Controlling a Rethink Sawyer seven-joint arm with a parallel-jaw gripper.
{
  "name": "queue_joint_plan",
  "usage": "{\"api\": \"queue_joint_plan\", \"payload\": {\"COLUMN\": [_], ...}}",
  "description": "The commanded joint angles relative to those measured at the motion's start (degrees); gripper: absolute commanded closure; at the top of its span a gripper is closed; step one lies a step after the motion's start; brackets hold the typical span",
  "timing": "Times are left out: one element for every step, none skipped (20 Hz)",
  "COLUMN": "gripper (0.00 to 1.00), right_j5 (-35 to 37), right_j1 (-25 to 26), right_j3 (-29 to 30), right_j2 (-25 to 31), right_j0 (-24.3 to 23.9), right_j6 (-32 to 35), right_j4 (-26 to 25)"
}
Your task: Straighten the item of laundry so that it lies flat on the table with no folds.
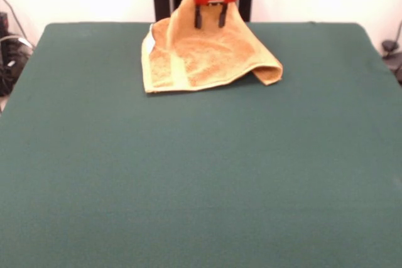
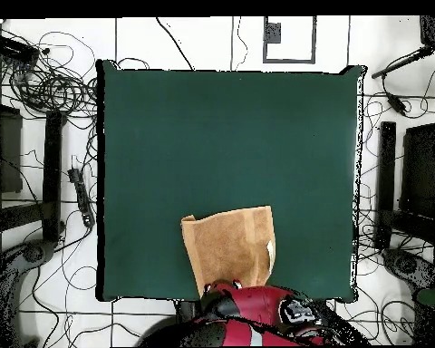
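Front and overhead views of a one-armed robot straightening a towel. The towel (image 1: 204,54) lies at the robot's end of the table (image 1: 201,174), near the middle of that edge, and is raised into a peak at the edge nearest the pedestal. The gripper (image 1: 210,19) hangs at this peak; its two dark fingers (image 1: 198,18) stand apart against the cloth, but whether they pinch it or merely hang in front of it cannot be told, nor whether the gripper is lifting or dragging the near edge.

One corner, on the right in the front view, is curled under, so folds remain. The next move would probably call for carrying the raised edge away from the part lying on the table until the doubled part opens, then lowering it flat.

In the overhead view the arm (image 2: 257,313) covers the gripper and the towel's near edge, and the underside of the curled corner is hidden in both views.
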Motion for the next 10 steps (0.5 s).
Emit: {"api": "queue_joint_plan", "payload": {"gripper": [0.00,0.00,0.00,0.00,0.00,0.00,0.00,0.00,0.00,0.00], "right_j5": [-8.54,-8.88,-8.95,-9.12,-9.04,-9.32,-9.14,-8.97,-8.94,-9.01], "right_j1": [9.41,9.82,9.76,9.80,9.54,9.67,9.34,9.10,8.90,8.79], "right_j3": [-5.58,-5.53,-5.27,-5.08,-4.80,-4.59,-4.32,-4.17,-4.02,-3.93], "right_j2": [-0.87,-1.20,-1.47,-1.68,-1.84,-2.25,-2.36,-2.44,-2.57,-2.69], "right_j0": [-1.27,-1.40,-1.37,-1.47,-1.43,-1.41,-1.35,-1.36,-1.18,-0.94], "right_j6": [7.85,7.83,7.75,7.66,7.56,7.50,7.47,7.43,7.44,7.45], "right_j4": [-2.05,-1.96,-1.90,-1.93,-1.86,-1.88,-1.73,-1.51,-1.21,-0.92]}}
